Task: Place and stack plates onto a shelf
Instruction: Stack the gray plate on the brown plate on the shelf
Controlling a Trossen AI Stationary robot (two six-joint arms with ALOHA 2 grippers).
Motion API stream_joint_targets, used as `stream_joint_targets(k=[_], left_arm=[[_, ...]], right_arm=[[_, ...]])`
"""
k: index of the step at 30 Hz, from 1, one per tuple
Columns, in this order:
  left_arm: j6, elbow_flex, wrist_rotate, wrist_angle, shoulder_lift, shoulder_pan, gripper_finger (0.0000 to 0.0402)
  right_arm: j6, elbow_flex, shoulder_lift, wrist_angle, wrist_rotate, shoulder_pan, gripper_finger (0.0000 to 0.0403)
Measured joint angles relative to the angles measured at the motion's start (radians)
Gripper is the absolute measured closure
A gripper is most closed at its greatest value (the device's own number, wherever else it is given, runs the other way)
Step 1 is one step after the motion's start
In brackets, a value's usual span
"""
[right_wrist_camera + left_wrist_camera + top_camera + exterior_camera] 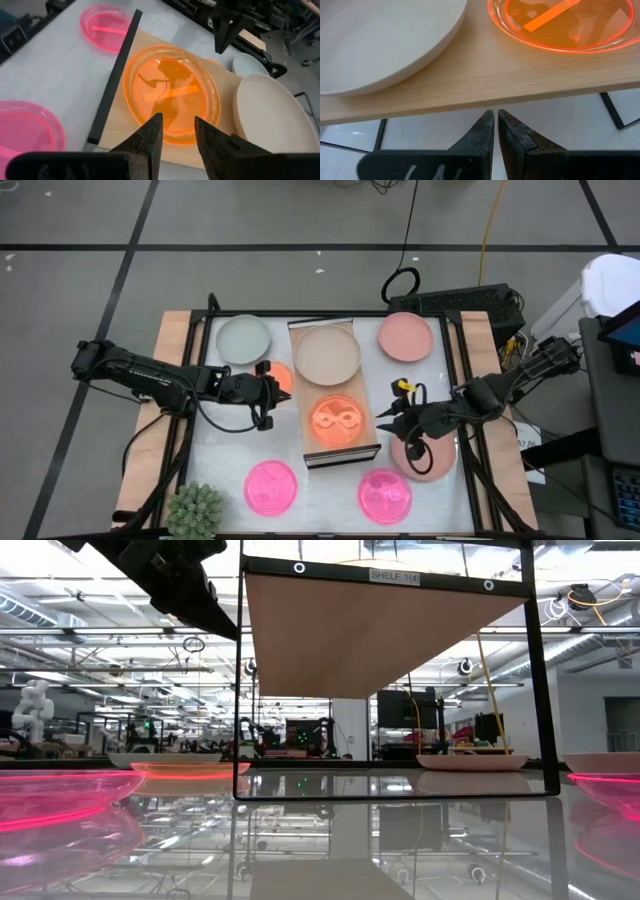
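**One orange plate down, more to stack**

My right jaws (176, 131) hang apart and empty to the right of the orange plate (338, 421), which lies flat on the shelf (306, 446) near its dark end. Beside it sits the beige plate (326, 352), leaving room, I judge, for stacks rather than a single row. My left jaws (496, 126) are pressed together, holding nothing, low beside the shelf's long edge and near a second orange plate (283, 376) on the desk (325, 490). Two hot pink plates (271, 486) wait near the plant (197, 510); a salmon plate (405, 336) and the green-grey plate (243, 339) lie at the far side.
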Motion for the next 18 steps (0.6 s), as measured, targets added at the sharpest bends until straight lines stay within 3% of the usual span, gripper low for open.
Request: stream_joint_targets(k=[18], left_arm=[[-0.018, 0.000, -0.026, -0.075, 0.000, 0.001, 0.0371]], right_arm=[[0.321, 0.000, -0.010, -0.274, 0.022, 0.001, 0.0307]])
